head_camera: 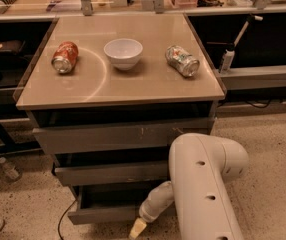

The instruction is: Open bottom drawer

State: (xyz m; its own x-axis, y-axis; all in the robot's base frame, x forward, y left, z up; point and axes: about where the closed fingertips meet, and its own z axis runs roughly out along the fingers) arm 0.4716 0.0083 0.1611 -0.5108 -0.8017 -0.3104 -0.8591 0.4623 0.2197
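The cabinet has three grey drawers under a tan top [133, 86]. The bottom drawer [100, 215] is the slimmest. It stands pulled out a little, and a dark strip of its inside [113, 198] shows behind its plain front. My gripper [137, 228] is low, near the middle of that drawer's front, just above the floor. My white arm [203, 184] reaches down to it from the right and hides the drawers' right ends. The middle drawer [108, 173] and the scratched top drawer [118, 136] also stand slightly out.
On the cabinet top lie a red can [64, 57], a white bowl [123, 52] and a silver-green can [182, 60]. A black cable [63, 223] runs on the speckled floor at the lower left. Dark shelving stands on both sides, and a plastic bottle [8, 168] lies at the left.
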